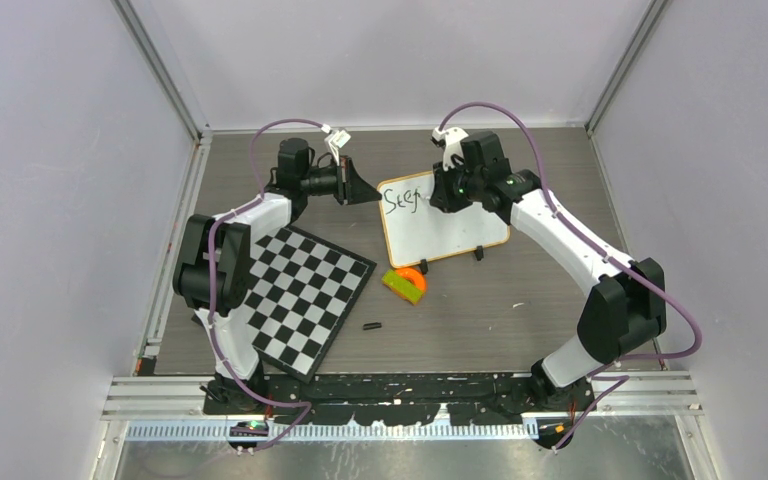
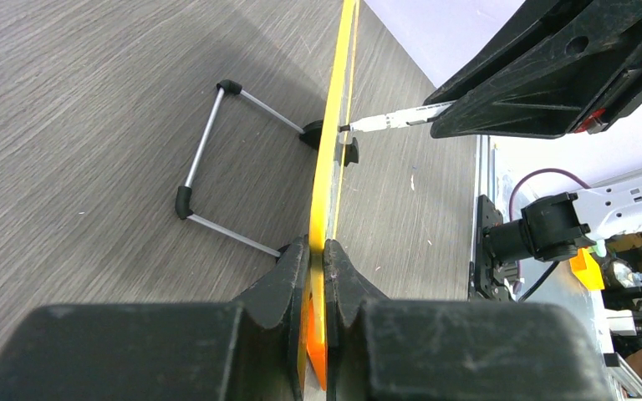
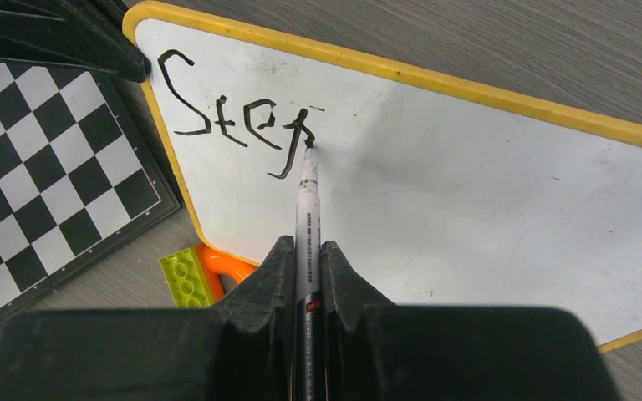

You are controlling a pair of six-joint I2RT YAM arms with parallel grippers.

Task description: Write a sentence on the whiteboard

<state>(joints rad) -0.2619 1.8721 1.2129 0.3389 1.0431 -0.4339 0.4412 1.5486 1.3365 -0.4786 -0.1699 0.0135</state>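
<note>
Right pincer (image 3: 305, 248) clamping marker (image 3: 308, 184), chequered board (image 3: 33, 167) beside whiteboard (image 3: 468, 184), green brick (image 3: 185, 277) near

Grey table (image 1: 520, 330): whiteboard (image 1: 460, 228), chequered board (image 1: 305, 295), green-orange brick (image 1: 403, 286), black piece (image 1: 371, 326).

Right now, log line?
left hand shut on whiteboard | right hand shut on marker | tip on whiteboard | sentence: Ste plus partial letter

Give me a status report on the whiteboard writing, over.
Left gripper shut on edge of yellow-framed white whiteboard. Right gripper shut on slim white marker, tip on dark handwritten lettering, "Step" so far. Black-and-white chequered board alongside, not blocking.
</note>
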